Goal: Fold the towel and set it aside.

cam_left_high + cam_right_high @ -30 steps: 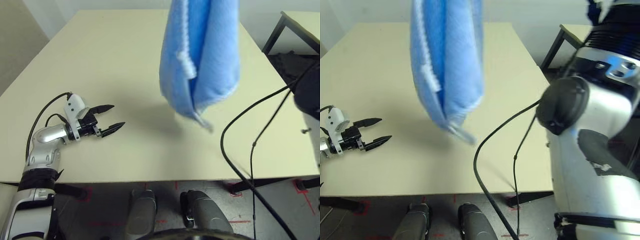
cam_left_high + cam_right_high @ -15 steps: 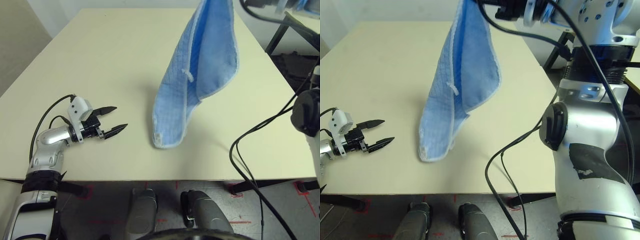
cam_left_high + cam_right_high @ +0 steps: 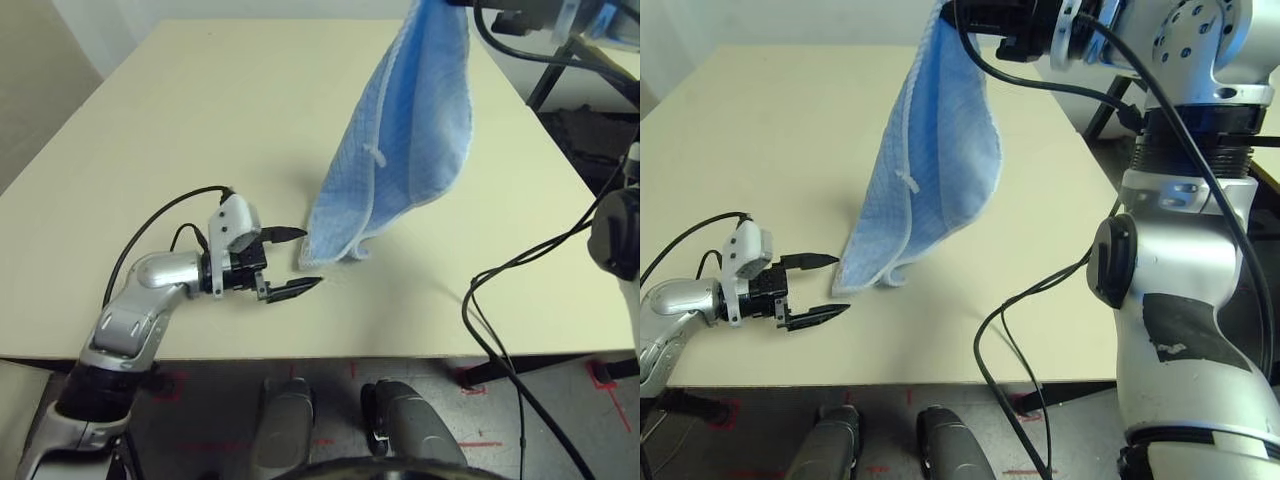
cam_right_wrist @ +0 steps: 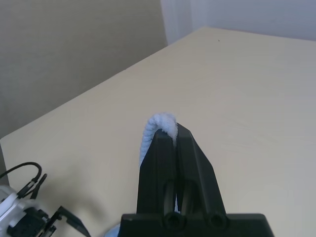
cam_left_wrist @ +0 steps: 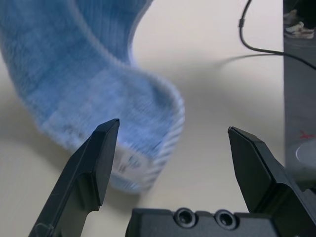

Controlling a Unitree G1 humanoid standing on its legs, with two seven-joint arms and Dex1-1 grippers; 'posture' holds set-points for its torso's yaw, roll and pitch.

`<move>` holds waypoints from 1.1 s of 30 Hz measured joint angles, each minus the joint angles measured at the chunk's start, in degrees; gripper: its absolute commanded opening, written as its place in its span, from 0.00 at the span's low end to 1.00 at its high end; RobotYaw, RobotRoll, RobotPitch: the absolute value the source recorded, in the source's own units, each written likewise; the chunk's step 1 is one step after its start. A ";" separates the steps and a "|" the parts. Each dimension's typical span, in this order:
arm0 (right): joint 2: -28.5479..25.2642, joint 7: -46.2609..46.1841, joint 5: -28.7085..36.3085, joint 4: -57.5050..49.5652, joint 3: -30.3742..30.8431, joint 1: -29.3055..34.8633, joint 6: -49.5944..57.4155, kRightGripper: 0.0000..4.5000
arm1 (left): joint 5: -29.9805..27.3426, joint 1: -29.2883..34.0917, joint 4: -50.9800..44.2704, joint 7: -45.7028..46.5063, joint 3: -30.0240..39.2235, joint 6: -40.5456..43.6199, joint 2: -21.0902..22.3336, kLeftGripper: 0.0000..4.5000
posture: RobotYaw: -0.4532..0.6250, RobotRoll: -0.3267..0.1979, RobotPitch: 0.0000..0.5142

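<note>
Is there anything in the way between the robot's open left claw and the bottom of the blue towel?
No. In the left eye view, only bare table lies between the open left gripper and the towel hanging from the right gripper.

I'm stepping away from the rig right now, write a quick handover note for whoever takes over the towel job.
Right hand: shut on the towel's top edge, holding it up over the table.
Left hand: open, low over the table, fingers on either side of the towel's bottom corner, which is draped onto the tabletop.
Done: towel lifted, hanging doubled over.
Left: grip the low corner, finish the fold, set the towel aside.
</note>
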 measured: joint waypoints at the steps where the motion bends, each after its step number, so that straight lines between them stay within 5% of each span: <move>1: -0.02 0.24 -0.04 0.01 0.00 0.02 -0.21 0.00 | 0.27 -0.40 -0.42 0.41 -0.81 0.64 0.01 1.00 | 0.50 0.62 0.25; 11: -0.04 1.67 -0.58 0.11 0.40 0.87 -1.39 0.00 | 13.42 -7.04 1.77 6.94 -10.94 -1.32 -2.43 1.00 | 0.49 0.62 0.25; 24: -0.31 2.21 -0.63 -0.55 0.40 2.42 -1.53 0.00 | 18.46 -10.60 4.90 9.73 -13.26 -0.16 -4.20 0.04 | 0.47 0.62 0.24; 33: -3.36 4.82 -1.15 -3.33 1.73 6.60 -3.53 0.00 | 15.70 -13.58 13.11 11.78 -2.17 2.51 -1.91 0.01 | 0.48 0.62 0.23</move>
